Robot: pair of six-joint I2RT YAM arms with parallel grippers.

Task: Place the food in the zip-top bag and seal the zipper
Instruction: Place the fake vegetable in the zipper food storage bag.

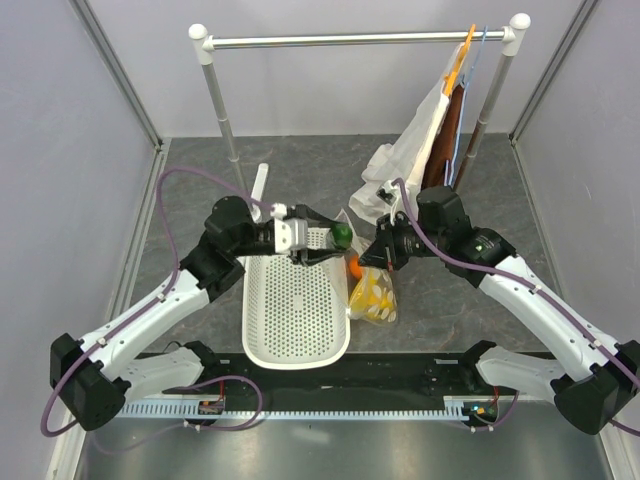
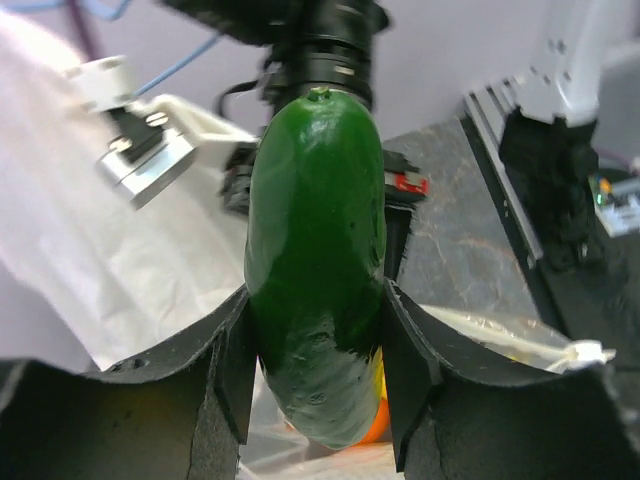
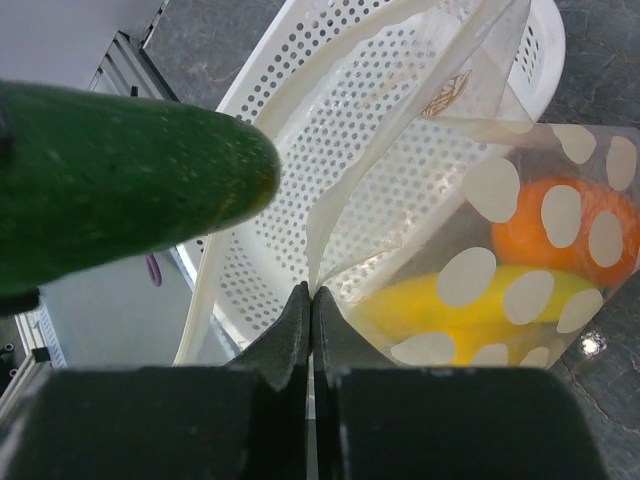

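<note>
From the top view, the left end effector (image 1: 326,241) reaches in over the far end of a white perforated basket (image 1: 296,310) and is clamped on the dark green cucumber (image 1: 342,235). The cucumber is held in the air just beside the mouth of the zip-top bag (image 1: 374,297). The right end effector (image 1: 376,252) comes in from the other side and pinches the bag's upper edge. The bag hangs down to the grey surface (image 1: 450,300), right of the basket. An orange (image 1: 354,266) and some yellow food show through the plastic. Behind stands a metal rail (image 1: 360,40) with a white cloth (image 1: 410,160) on hangers.

In the left wrist view, the two black fingers (image 2: 232,372) press the cucumber's lower half from both sides, and it stands lengthwise away from the camera. A sliver of the orange peeks out beneath it.

In the right wrist view, the fingers (image 3: 292,335) are together on a thin fold of the bag's rim. The mouth gapes open above them. The orange and a banana (image 3: 470,305) lie inside behind white dots, and the cucumber's tip hovers at upper left, outside the bag.
</note>
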